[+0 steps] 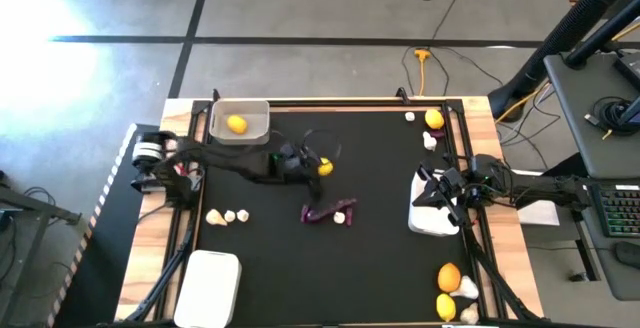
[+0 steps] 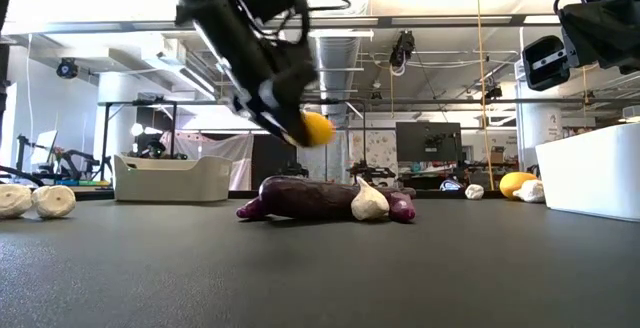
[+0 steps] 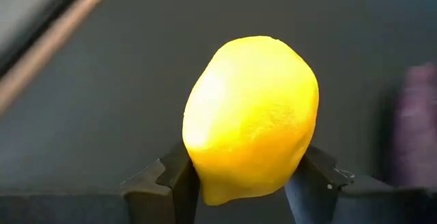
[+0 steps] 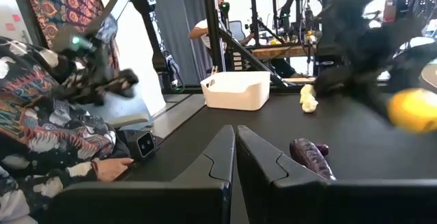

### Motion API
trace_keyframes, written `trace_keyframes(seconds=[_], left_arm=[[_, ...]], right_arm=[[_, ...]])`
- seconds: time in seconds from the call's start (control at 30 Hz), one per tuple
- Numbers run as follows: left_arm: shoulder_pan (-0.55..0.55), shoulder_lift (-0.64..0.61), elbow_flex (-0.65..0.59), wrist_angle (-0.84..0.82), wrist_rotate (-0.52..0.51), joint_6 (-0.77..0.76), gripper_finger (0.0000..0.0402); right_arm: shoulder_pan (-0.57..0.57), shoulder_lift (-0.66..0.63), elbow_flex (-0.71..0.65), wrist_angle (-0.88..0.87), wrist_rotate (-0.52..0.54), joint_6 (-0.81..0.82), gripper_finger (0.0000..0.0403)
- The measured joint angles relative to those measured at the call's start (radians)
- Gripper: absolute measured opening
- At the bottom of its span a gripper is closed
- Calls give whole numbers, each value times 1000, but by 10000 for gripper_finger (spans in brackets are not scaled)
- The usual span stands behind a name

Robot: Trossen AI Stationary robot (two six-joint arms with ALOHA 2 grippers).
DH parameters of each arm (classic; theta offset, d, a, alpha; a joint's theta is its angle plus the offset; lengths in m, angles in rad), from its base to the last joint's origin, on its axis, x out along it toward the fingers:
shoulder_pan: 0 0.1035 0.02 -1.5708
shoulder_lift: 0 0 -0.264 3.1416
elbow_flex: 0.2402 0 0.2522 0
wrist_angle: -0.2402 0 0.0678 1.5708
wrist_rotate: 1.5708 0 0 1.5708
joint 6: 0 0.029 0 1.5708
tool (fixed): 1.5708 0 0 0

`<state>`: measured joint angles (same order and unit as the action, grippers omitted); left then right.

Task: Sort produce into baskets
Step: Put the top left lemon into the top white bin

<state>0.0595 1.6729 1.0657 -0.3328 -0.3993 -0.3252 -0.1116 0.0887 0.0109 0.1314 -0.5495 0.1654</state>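
Clamped between the left pincer's (image 3: 242, 183) fingers, clear above the bench (image 1: 380, 268): a yellow citrus fruit (image 3: 251, 115), presumably lifted for carrying. Beyond, the basket (image 1: 240, 122) with one citrus already inside, the likely destination. Farther right, shut and empty over another basket (image 1: 432, 218): the right pincer (image 1: 432, 193).

Overhead camera looks straight down on the whole table (image 1: 330, 268); low camera faces level across it; wrist cameras look past their fingers, the left very close on a yellow citrus (image 3: 251, 115) all views share.
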Motion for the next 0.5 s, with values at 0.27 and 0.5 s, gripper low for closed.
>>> trace_keyframes(seconds=[0.27, 0.5], left_arm=[[311, -160, 78, -578, -22, -110, 154], [658, -140, 80, -724, 1, -100, 153]], right_arm=[[0, 0, 0, 0, 0, 0, 11], [0, 0, 0, 0, 0, 0, 11]])
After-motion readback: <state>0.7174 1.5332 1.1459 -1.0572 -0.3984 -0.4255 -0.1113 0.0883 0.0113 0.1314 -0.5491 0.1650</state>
